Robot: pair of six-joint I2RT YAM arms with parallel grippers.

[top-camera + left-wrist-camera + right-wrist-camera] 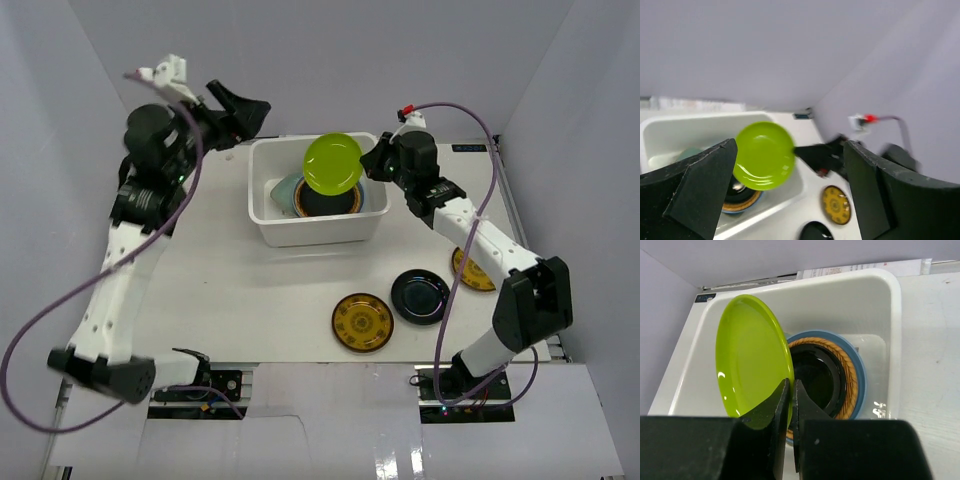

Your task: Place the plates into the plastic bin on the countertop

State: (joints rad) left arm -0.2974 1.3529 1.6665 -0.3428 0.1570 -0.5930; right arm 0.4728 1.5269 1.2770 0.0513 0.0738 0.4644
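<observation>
My right gripper (372,160) is shut on the rim of the lime green plate (333,164) and holds it on edge above the white plastic bin (265,220). In the right wrist view the green plate (750,365) hangs over a stack in the bin (890,315): a glossy black plate (817,377) on the orange woven plate (847,365) on the light blue plate (860,375). On the countertop (250,290) lie a gold-patterned plate (362,323), a black plate (420,296) and another gold-patterned plate (470,272), partly under the right arm. My left gripper (245,112) is open and empty, raised left of the bin.
Pale grey walls enclose the table on three sides. The right arm's purple cable (480,120) arcs above the table's right part. The left arm (120,270) stretches along the left side. The left wrist view shows the green plate (764,155) and a gold plate (836,204).
</observation>
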